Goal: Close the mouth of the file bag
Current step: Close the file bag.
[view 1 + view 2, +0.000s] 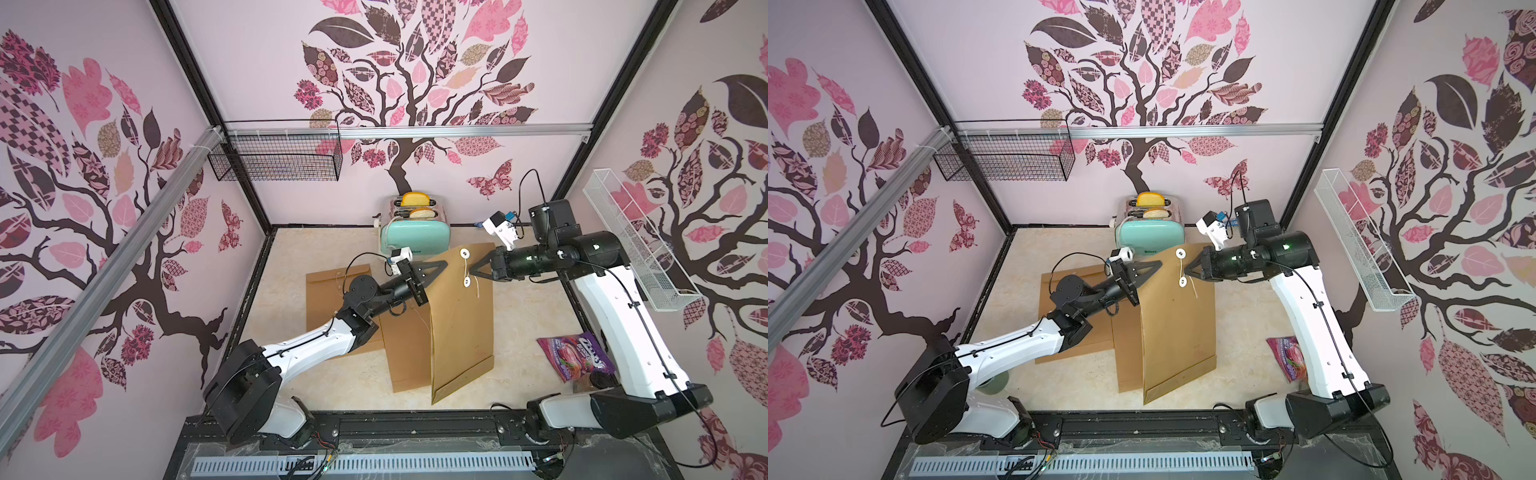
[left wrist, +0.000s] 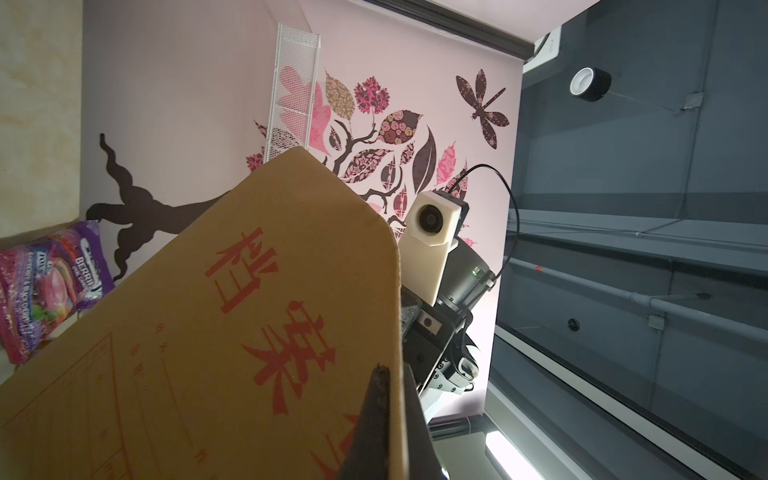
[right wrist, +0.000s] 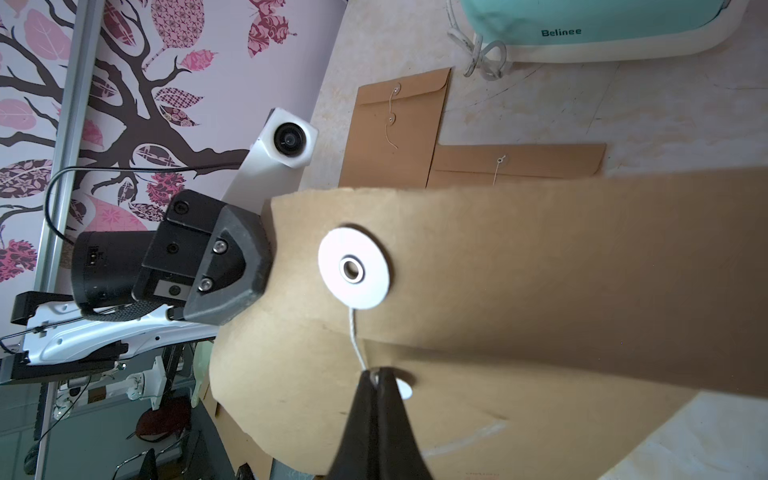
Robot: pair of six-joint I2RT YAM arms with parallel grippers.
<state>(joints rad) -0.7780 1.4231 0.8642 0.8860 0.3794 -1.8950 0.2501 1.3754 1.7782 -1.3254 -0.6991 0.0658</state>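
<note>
The brown file bag (image 1: pixel 461 324) (image 1: pixel 1179 328) stands lifted, its bottom edge resting on the table. My left gripper (image 1: pixel 444 264) (image 2: pixel 395 374) is shut on the edge of the bag's flap (image 2: pixel 291 270). A white string (image 3: pixel 356 336) runs down from the upper white disc (image 3: pixel 354 269) (image 1: pixel 464 252) on the flap. My right gripper (image 3: pixel 376 372) (image 1: pixel 471 272) is shut on that string, right at the lower disc (image 3: pixel 405 388) (image 1: pixel 467 283). The flap lies folded over the bag's front. In the right wrist view the left gripper's body (image 3: pixel 224 270) shows at the flap's edge.
Two more brown file bags (image 1: pixel 328 299) (image 1: pixel 405 353) lie flat on the table, behind and left of the held one. A mint toaster (image 1: pixel 415 232) stands at the back. A purple snack packet (image 1: pixel 575 357) lies front right. A black wire basket (image 1: pixel 274 153) and a white one (image 1: pixel 636 241) hang on the walls.
</note>
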